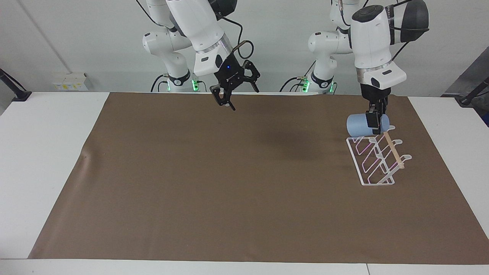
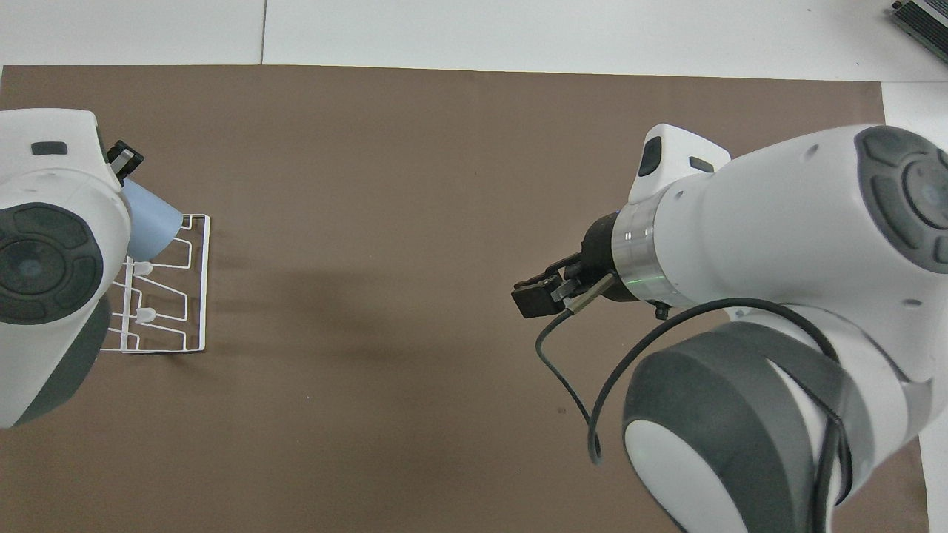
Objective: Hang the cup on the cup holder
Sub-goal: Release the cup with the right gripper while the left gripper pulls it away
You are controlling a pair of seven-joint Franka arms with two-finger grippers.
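The left arm reaches down steeply, its wrist tilted; the left end effector is clamped on the light-blue cup, which lies on its side in the air over the cup holder end nearest the robots, at the left arm's end of the brown-covered worktop. The right arm moves, angled downward, the right end effector spread wide and empty over the mat's interior. No writing is legible.
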